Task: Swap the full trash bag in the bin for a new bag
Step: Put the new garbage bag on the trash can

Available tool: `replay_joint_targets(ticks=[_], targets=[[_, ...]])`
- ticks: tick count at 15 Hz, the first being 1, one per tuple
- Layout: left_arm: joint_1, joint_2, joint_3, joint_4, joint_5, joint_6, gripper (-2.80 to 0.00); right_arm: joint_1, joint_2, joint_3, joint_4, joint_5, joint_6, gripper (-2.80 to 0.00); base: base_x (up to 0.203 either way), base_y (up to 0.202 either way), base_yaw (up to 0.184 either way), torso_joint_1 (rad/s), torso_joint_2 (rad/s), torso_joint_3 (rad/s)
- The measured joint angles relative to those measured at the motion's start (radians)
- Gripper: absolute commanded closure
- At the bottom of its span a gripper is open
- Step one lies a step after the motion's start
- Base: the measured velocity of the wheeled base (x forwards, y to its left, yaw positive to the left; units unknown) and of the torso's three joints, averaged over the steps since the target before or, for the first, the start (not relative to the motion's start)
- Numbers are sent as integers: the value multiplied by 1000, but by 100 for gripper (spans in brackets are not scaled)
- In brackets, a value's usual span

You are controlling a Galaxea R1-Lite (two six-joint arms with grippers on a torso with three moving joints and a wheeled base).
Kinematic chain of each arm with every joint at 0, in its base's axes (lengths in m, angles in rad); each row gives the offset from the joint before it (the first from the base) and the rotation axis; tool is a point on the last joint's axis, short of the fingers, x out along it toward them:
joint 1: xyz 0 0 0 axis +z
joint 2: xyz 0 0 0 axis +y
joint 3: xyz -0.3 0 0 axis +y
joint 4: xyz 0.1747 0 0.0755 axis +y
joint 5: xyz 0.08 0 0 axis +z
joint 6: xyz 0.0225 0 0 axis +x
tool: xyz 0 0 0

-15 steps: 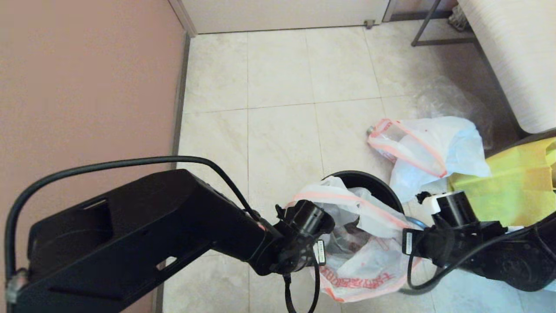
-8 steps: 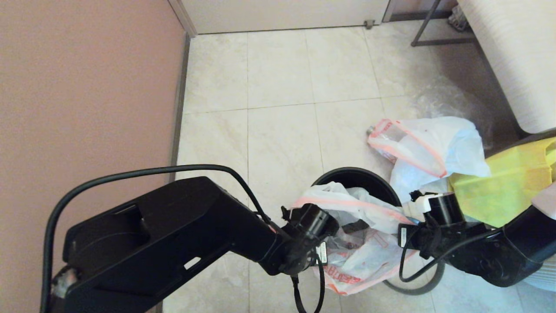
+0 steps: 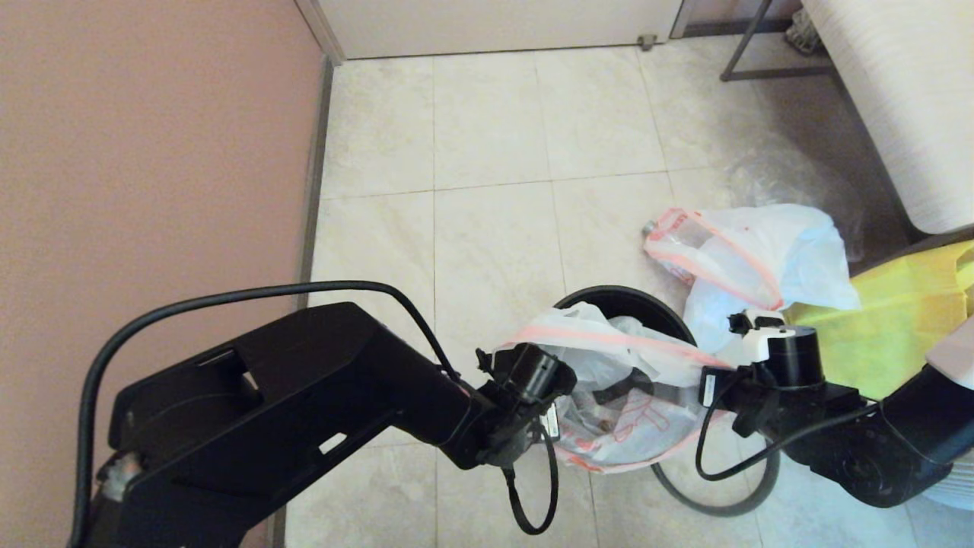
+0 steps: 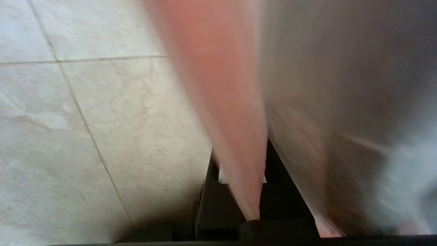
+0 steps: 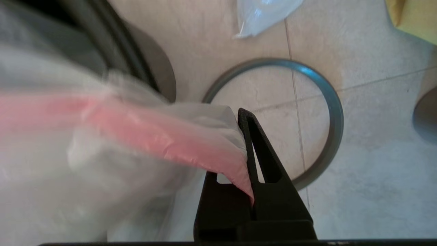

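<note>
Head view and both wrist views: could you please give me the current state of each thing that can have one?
new bag: hem stretched open between both end effectors, over the bin, not yet seated.
bin: upright, grey hoop off.
grey hoop: flat on the floor beside the bin.
full trash bag: out, lying on the floor.
left end effector: shut on the hem.
right end effector: shut on the hem.

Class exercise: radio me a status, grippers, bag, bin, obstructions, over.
Left gripper and right gripper both shut on the new bag, over the bin. Grey hoop off, on floor. Full trash bag out.
</note>
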Motion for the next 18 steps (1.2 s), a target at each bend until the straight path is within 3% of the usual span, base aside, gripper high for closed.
replay_joint_targets(ticks=[1,6,14,18], targets=[[-6,2,1,1,0,1,-280,6,0,9,0,-2,-10,-280,0,0,0,0,0,0],[-21,-40,36,-2,-2,1,-280,54,-67,58,5,-13,-15,-280,0,0,0,0,0,0],[-102,-211,285,-6,-5,-1,-280,150,-278,242,96,-26,-21,-280,0,0,0,0,0,0],[-113,-253,333,-16,-8,-4,-280,185,-346,270,100,-27,-52,-280,0,0,0,0,0,0]])
